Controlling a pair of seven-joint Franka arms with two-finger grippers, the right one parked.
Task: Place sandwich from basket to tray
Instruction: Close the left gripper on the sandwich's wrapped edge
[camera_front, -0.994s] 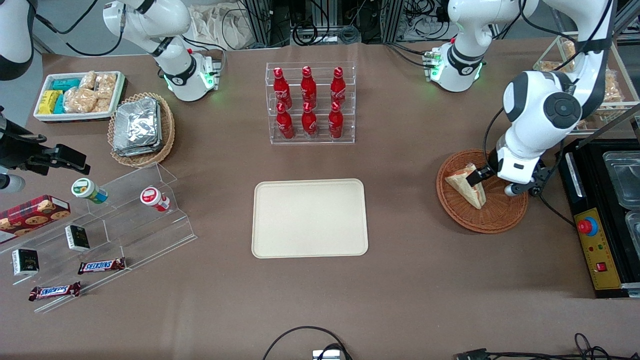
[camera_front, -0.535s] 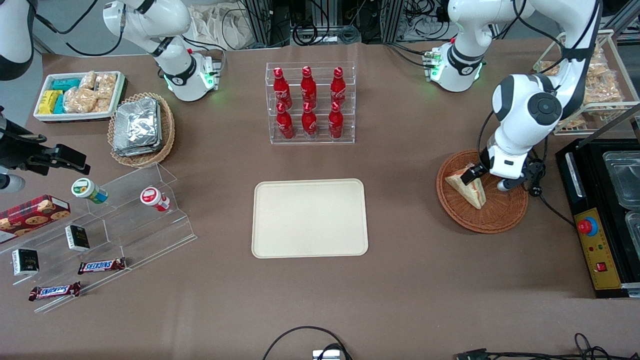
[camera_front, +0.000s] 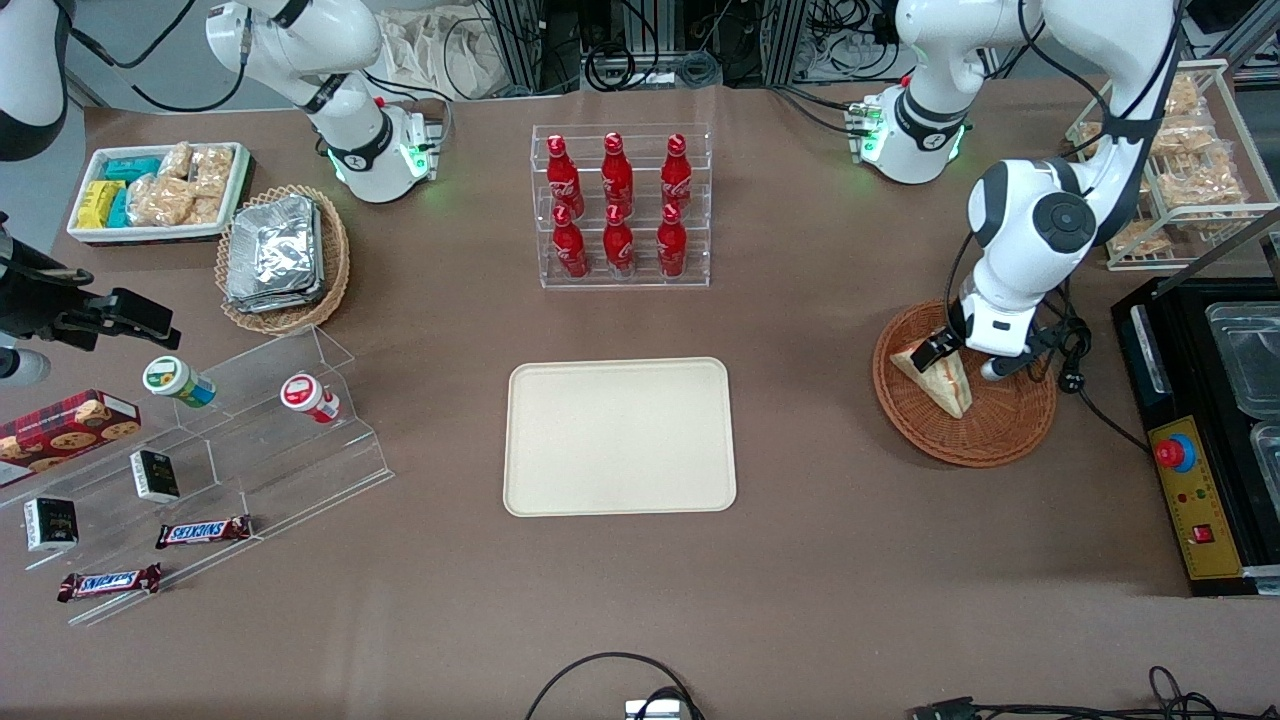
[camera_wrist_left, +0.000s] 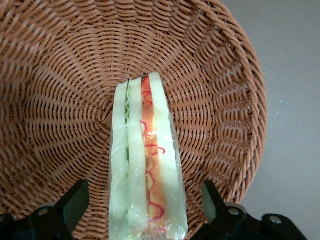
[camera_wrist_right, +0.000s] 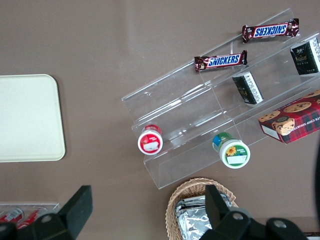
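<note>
The sandwich (camera_front: 943, 381) stands on edge in the reddish-brown wicker basket (camera_front: 985, 438), toward the working arm's end of the table. My gripper (camera_front: 958, 358) is still above the basket, over the sandwich's thicker end. In the left wrist view the sandwich (camera_wrist_left: 147, 165) shows its red and green filling. It sits between the two black fingers (camera_wrist_left: 75, 200) of the open gripper (camera_wrist_left: 145, 202), with a gap on each side. The basket's weave (camera_wrist_left: 60, 100) fills that view. The cream tray (camera_front: 620, 437) lies flat at the table's middle, apart from the basket; it also shows in the right wrist view as the tray (camera_wrist_right: 27, 117).
A clear rack of red bottles (camera_front: 620, 205) stands farther from the front camera than the tray. A black machine (camera_front: 1200, 440) sits beside the basket at the table's end. A wire rack of bagged snacks (camera_front: 1190, 170) stands near the arm's elbow. An acrylic step stand (camera_front: 230, 440) holds snacks toward the parked arm's end.
The arm's wrist has come down and a little toward the table's middle, bringing the fingers closer to the sandwich's thick end. The sandwich has not moved.
</note>
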